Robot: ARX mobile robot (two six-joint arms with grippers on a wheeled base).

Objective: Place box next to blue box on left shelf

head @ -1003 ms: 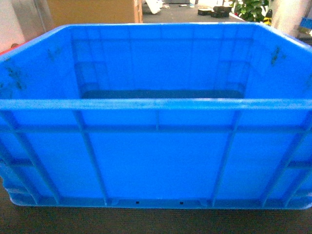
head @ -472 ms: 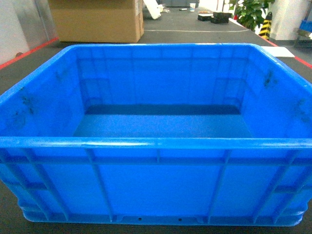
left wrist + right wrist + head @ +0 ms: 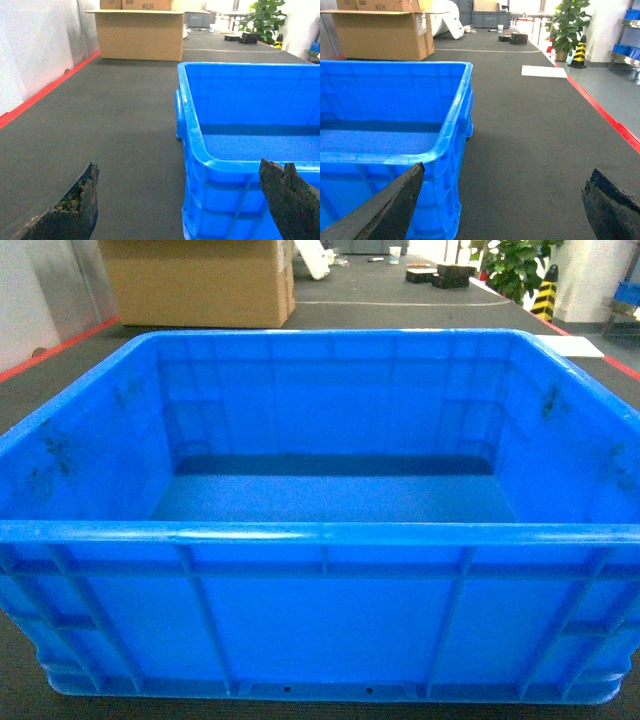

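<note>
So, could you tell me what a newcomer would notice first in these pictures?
The empty bright-blue crate fills almost the whole head view, sitting on the dark floor mat. Behind it to the left stands an open cardboard box, and a potted plant stands far right by the red floor line.

Legible text appeared in the two wrist views only. On a small box (image 3: 136, 4) stacked atop the large open cardboard carton (image 3: 140, 35), a dark printed mark read "#CH" or close to it, partly cut by the frame edge. In the right wrist view, the same small box (image 3: 377, 5) bore a mark reading roughly "H3#", seemingly mirrored or inverted. The blue crate (image 3: 320, 510) carried only dark smudges, no lettering.
</note>
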